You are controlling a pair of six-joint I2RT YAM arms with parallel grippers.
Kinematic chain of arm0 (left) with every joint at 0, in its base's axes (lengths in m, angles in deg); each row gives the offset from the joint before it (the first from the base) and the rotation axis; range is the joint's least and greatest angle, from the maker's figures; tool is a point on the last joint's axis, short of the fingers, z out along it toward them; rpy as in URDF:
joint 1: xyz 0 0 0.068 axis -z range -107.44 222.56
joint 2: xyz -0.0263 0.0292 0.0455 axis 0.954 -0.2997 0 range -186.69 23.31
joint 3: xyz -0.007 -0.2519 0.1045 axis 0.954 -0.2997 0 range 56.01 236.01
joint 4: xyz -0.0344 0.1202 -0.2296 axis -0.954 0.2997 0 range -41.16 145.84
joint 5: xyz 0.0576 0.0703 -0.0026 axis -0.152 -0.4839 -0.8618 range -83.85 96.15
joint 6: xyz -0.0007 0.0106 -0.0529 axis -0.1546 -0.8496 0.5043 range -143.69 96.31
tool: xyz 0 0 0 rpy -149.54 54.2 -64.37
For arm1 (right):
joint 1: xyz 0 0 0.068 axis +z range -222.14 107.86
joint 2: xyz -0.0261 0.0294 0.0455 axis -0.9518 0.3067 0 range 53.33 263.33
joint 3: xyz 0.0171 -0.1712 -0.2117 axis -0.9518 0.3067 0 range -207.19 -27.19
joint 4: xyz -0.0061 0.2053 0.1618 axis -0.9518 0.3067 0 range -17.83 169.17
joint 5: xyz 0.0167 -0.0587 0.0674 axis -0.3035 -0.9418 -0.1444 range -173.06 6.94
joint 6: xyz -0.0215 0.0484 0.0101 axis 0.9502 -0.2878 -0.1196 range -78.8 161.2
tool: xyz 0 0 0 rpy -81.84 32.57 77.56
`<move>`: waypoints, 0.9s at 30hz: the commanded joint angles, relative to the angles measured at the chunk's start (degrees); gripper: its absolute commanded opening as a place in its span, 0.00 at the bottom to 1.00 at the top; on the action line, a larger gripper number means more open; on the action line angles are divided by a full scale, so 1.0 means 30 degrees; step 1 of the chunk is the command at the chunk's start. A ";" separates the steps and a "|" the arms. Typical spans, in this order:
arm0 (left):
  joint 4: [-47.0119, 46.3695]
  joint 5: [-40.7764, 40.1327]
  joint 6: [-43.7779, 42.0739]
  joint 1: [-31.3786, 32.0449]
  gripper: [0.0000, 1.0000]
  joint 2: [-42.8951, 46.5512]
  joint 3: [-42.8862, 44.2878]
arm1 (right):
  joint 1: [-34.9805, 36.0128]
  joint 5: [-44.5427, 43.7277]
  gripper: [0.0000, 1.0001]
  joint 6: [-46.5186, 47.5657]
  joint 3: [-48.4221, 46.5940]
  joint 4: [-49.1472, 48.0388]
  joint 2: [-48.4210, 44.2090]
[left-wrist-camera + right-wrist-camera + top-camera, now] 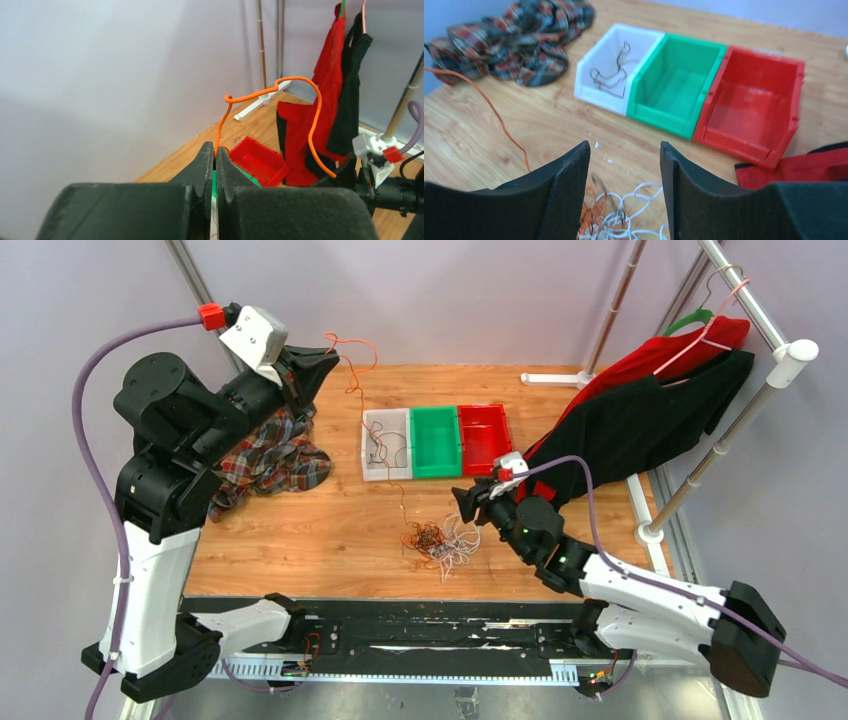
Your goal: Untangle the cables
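In the right wrist view, the cables are lying just beneath the right gripper. The bottom edge is cutting the heap off, and the two fingers are covering its sides. The orange cable is entering from the left edge and running out of sight behind the left-hand finger. In the left wrist view, it is disappearing between the pressed-together tips of the left gripper, whose body is hiding whatever is lying below. From above, the heap's strands are showing too fine to trace singly.
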 commanded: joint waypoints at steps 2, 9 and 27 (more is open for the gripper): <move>-0.0297 0.0939 0.0789 -0.0033 0.00 -0.0330 0.0561 | -0.0204 0.1872 0.59 0.1413 -0.1525 -0.0571 -0.1663; -0.0351 0.1435 0.0818 -0.0036 0.00 -0.1298 0.2124 | 0.1066 0.6680 0.71 0.1119 -0.3937 -0.1829 0.2880; -0.4445 -0.3800 -0.2361 -0.0052 0.00 -0.0966 0.4449 | 0.1038 0.3915 0.56 -0.0836 -0.2655 -0.5347 1.1456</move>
